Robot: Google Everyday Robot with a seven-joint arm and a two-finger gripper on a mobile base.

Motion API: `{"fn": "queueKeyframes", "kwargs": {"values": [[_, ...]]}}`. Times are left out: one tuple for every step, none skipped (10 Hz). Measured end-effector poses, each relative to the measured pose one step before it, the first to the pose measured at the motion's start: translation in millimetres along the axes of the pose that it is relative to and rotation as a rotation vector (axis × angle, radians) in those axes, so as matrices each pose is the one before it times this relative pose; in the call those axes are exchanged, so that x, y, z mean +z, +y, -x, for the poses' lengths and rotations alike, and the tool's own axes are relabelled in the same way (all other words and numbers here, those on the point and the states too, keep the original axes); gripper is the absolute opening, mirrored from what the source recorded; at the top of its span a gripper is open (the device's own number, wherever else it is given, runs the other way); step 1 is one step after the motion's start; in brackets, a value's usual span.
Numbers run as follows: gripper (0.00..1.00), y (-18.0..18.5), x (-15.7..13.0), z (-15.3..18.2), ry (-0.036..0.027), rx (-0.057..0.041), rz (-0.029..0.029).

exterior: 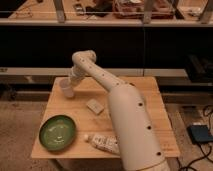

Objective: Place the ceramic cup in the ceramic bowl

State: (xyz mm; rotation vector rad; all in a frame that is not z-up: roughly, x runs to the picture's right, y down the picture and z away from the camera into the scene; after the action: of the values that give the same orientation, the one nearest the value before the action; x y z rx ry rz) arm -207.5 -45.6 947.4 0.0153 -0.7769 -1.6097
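The ceramic cup [66, 91] is small and whitish and leans slightly left near the far left corner of the wooden table [145, 115]. My gripper [67, 81] is right at the cup's rim, reaching down from the arm's bent joint [83, 58]. The ceramic bowl [57, 132] is a wide, shallow green dish at the table's front left, well in front of the cup, with nothing in it.
A flat white block [94, 106] lies mid-table between cup and bowl. A white bottle [103, 143] lies on its side at the front, right of the bowl. My arm's large white body [132, 130] covers the table's right middle. Dark shelving stands behind.
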Motion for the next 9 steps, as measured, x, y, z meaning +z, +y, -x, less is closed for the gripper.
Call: {"fn": "queueKeyframes", "kwargs": {"values": [[0.06, -2.46, -1.15, 0.11, -0.0037, -0.00433, -0.00587], [0.01, -6.53, -6.06, 1.38, -0.00578, -0.01435, -0.01285], [0.0, -4.43, -11.06, 2.6, -0.00476, -0.02123, -0.00953], [0.0, -3.3, -13.47, 4.89, -0.00602, -0.0285, -0.00565], [0.0, -8.51, -33.17, 14.25, -0.0131, -0.05304, -0.02549], [0.0, -6.57, -18.28, 11.17, -0.01225, -0.0254, -0.02187], [0.0, -8.16, -21.23, 14.78, -0.01668, -0.03093, -0.02085], [0.0, -9.49, -21.4, 18.29, -0.02439, -0.04699, -0.00233], [0.0, -1.78, -14.3, 9.93, -0.00895, -0.02903, 0.01352]]}}
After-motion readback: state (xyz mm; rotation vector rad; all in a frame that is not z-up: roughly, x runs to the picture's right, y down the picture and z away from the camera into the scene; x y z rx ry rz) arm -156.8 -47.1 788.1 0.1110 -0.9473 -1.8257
